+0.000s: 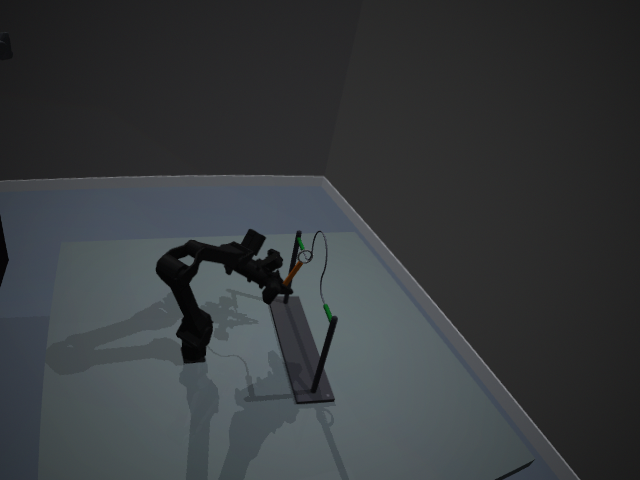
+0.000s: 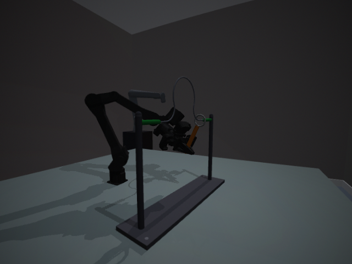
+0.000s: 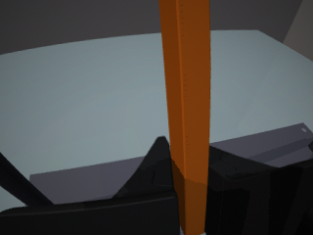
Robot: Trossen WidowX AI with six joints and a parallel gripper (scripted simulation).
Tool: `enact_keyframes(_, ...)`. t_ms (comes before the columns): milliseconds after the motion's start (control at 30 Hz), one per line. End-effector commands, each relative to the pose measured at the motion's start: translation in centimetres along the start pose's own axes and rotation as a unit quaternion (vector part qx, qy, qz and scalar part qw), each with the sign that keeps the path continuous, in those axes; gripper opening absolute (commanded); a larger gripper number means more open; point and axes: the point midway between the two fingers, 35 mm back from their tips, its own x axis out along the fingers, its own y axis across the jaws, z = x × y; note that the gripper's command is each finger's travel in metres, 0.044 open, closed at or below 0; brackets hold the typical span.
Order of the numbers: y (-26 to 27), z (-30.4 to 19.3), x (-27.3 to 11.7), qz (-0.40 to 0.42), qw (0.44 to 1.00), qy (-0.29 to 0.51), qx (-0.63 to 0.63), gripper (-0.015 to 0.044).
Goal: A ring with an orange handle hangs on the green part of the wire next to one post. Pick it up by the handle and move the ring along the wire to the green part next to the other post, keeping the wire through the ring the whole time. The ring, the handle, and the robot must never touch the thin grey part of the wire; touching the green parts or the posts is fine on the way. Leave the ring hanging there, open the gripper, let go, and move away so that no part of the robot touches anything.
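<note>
The ring (image 1: 299,258) (image 2: 199,114) is around the wire (image 1: 326,258) (image 2: 183,77) where the far green part (image 1: 300,242) (image 2: 208,120) meets the grey. Whether it touches the grey cannot be told. The orange handle (image 1: 293,273) (image 2: 193,136) (image 3: 191,98) slants down from the ring toward the arm. My gripper (image 1: 284,290) (image 2: 188,148) (image 3: 168,143) is shut on the handle's lower end, below wire height. The ring is out of the wrist view. The other green part (image 1: 327,312) (image 2: 151,122) is beside the near post (image 1: 324,356) (image 2: 139,170).
The far post (image 1: 293,260) (image 2: 210,150) stands close to the ring and gripper. Both posts rise from a long dark base plate (image 2: 181,196) (image 3: 73,183). The wire arches high between the green parts. A grey arm (image 2: 146,94) stands in the background of the exterior view.
</note>
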Motion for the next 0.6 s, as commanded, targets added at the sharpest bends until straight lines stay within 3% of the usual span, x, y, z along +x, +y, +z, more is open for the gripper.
enact_keyframes(0,0.7,0.2,-0.1,0.007,1.000,0.001,0.013,-0.0150)
enact_keyframes(567,2.7,0.3,-0.4,0.012,1.000,0.001,0.024,-0.0150)
